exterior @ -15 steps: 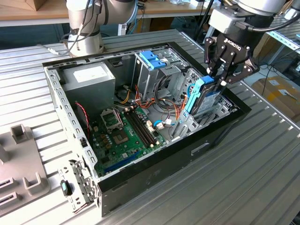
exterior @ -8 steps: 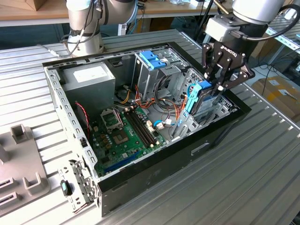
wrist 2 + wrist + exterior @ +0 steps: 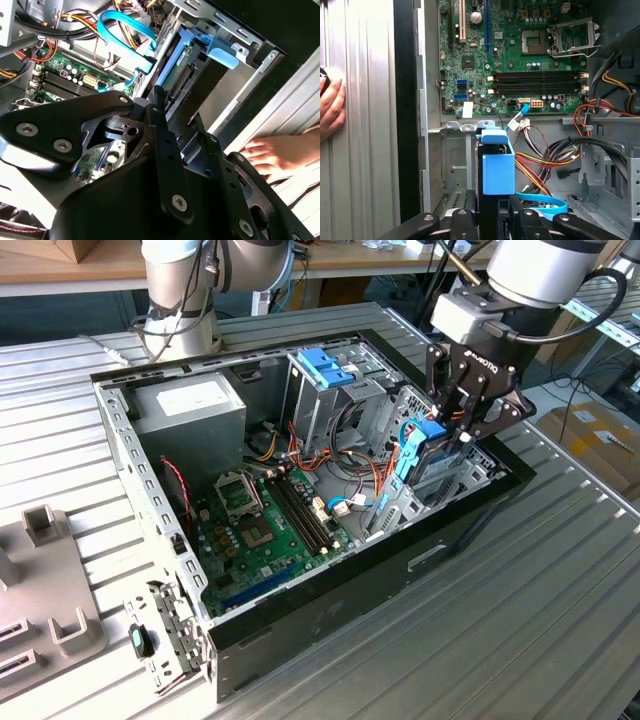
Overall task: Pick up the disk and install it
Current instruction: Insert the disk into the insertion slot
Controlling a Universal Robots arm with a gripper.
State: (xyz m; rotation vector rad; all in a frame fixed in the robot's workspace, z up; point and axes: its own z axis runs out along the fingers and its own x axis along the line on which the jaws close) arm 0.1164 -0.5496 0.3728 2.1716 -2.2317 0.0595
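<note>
At the exterior view's left, a grey plastic fixture [image 3: 45,575] lies on the ribbed metal desk [image 3: 560,590], just beside the open computer case [image 3: 330,615]. Inside the case I see the grey power supply [image 3: 190,405] first. Next comes the green motherboard [image 3: 265,525], flat on the case floor, and then the metal drive cage [image 3: 320,405] with its blue latch [image 3: 325,365] on top. Red, yellow and black cables [image 3: 375,475] run between the cage and my side of the case. Farther to the exterior view's right, my pincer [image 3: 447,435] is closed on the disk [image 3: 420,458], with one black finger on each broad face. The disk stands on edge inside the case, close to the wall at the exterior view's right. Its long axis runs steeply downward, so its lower end points at the case floor and its upper end is up between my fingers. A light-blue rail runs along its narrow side. In the first wrist view, my pincer [image 3: 495,217] flanks the disk [image 3: 497,172], which is seen end-on with its blue end piece over the grey bay. In the second wrist view, the disk [image 3: 180,65] runs away from my pincer [image 3: 180,117] into the bay. A person's hand [image 3: 272,152] rests on the desk outside the case wall and shows in both wrist views.
</note>
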